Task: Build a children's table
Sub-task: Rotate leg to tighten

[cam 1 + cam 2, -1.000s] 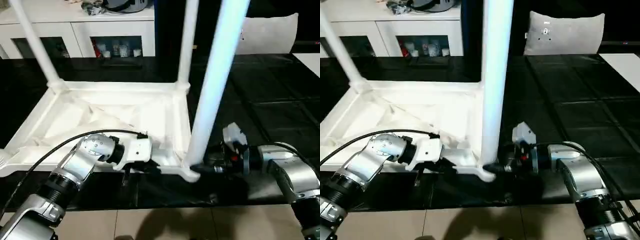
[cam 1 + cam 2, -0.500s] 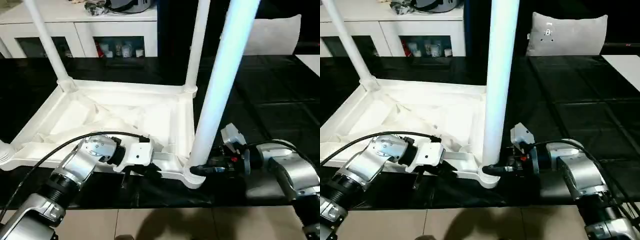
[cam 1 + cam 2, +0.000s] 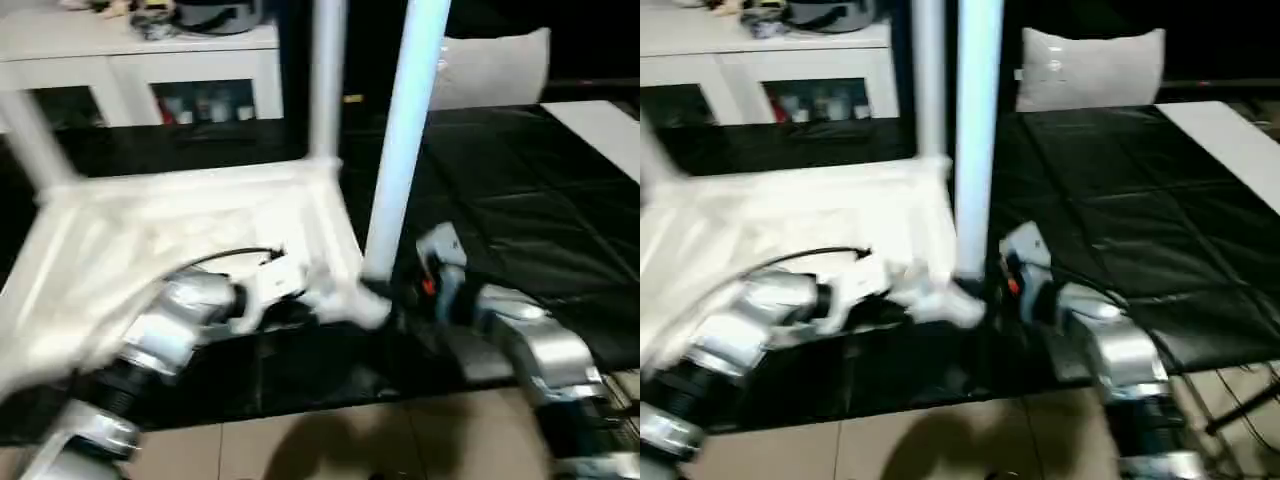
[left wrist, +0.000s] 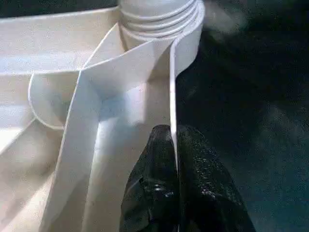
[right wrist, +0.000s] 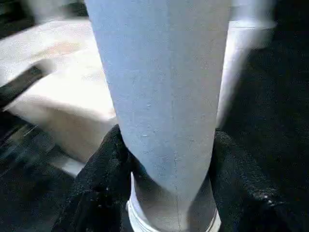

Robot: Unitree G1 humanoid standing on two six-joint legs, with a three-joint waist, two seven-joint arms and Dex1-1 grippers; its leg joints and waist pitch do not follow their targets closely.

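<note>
The children's table lies upside down, its white ribbed top (image 3: 170,225) on the black cover. Legs stand in its corner sockets: the near right leg (image 3: 402,140), a far right leg (image 3: 326,80) and a far left leg (image 3: 28,140). My left gripper (image 4: 172,133) is shut on the thin upright rim wall (image 4: 172,82) just short of the near right socket (image 4: 159,19). At the base of the near right leg (image 5: 164,87), my right gripper (image 5: 169,169) has closed, with one black finger (image 5: 99,183) pressed against each side.
The black-covered work surface (image 3: 520,210) stretches away to the right. Behind it stand a white cabinet with glass doors (image 3: 150,75) and a grey cushion (image 3: 490,65). A white board (image 3: 600,120) lies at far right. Tiled floor (image 3: 330,440) runs along the near edge.
The whole picture has swung, so the camera moved. My right gripper's fingers have closed in around the base of the near leg. The left gripper keeps its hold on the rim.
</note>
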